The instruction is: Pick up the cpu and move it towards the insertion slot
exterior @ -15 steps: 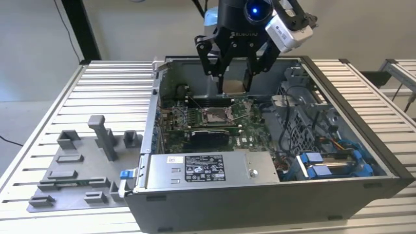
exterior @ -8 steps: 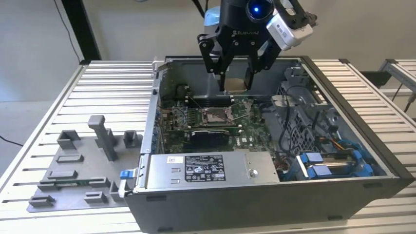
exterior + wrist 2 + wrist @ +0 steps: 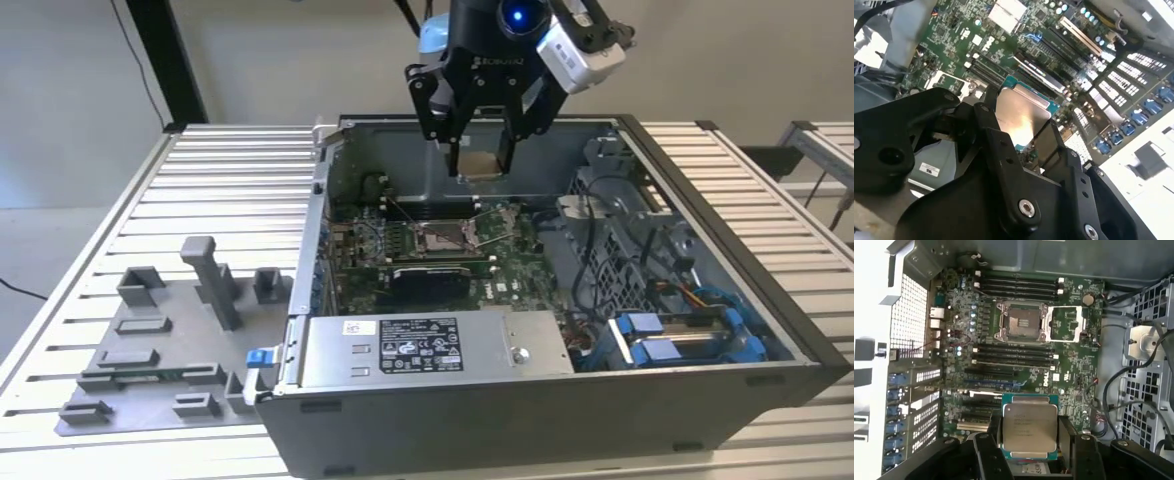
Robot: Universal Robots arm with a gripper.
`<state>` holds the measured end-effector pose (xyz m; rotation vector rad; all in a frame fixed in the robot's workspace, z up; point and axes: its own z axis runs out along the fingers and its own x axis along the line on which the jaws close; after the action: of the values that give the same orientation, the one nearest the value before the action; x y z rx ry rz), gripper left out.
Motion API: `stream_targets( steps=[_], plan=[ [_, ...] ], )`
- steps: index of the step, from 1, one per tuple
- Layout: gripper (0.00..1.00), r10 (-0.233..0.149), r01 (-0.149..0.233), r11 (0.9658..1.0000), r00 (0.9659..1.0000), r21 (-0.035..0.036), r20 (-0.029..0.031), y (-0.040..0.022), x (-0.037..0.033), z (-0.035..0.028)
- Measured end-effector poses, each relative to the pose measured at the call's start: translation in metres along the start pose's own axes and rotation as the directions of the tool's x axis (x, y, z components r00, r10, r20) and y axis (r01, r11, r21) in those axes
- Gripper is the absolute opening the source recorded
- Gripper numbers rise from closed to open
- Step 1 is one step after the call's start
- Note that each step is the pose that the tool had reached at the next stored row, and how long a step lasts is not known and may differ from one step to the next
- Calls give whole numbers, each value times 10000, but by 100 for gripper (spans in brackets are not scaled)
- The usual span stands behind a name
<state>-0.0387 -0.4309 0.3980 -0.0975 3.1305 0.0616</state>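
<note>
The black gripper (image 3: pixel 481 150) pinches the cpu (image 3: pixel 1030 427), a flat square chip with a brushed silvery lid and teal rim, between matte fingers (image 3: pixel 991 447). It hangs above the green board, at about twelve o'clock from the insertion slot (image 3: pixel 445 236), a shiny-framed square socket lying open.

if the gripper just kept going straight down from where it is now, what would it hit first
Probably the motherboard beside the insertion slot. The gripper, holding the cpu, hangs above the open case; depth is unclear.
</note>
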Motion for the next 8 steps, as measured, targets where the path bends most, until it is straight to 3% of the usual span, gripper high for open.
stream_targets(
  steps=[6,8],
  plan=[
    [0,1,-1,10000,10000,1,0,177,-22,19],
    [0,0,0,10000,10000,3,-2,211,-25,20]
  ],
)
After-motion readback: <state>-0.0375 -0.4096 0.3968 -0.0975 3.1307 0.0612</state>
